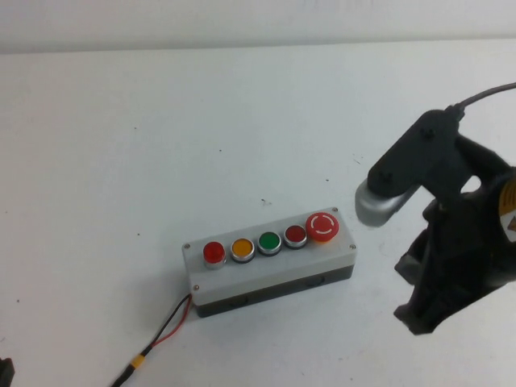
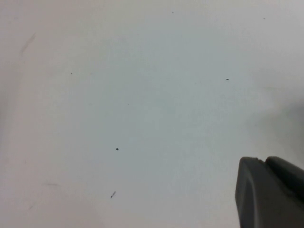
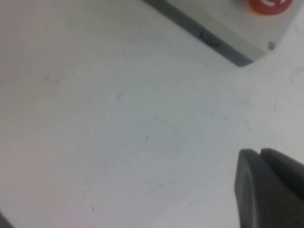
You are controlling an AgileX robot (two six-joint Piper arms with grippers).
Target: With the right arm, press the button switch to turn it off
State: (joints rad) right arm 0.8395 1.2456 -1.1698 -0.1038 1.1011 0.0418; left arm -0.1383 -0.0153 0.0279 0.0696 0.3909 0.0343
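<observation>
The button switch (image 1: 214, 253) is a small bright-red round button with a silver rim. It sits at the left end of a grey five-button box (image 1: 274, 270) in the high view. The right arm (image 1: 451, 234) is black with a silver cap and stands to the right of the box. My right gripper (image 1: 415, 316) points down at the table, well clear of the button. In the right wrist view my right gripper (image 3: 260, 152) is shut and empty. My left gripper (image 2: 263, 160) is shut and empty over bare table, and only a dark bit of it (image 1: 4, 372) shows in the high view.
Along the box from the switch stand an orange button (image 1: 242, 248), a green button (image 1: 268, 242), a darker red button (image 1: 295, 235) and a large red mushroom button (image 1: 322, 226), which also shows in the right wrist view (image 3: 268, 4). A red and black cable (image 1: 165, 330) leaves the box's left end.
</observation>
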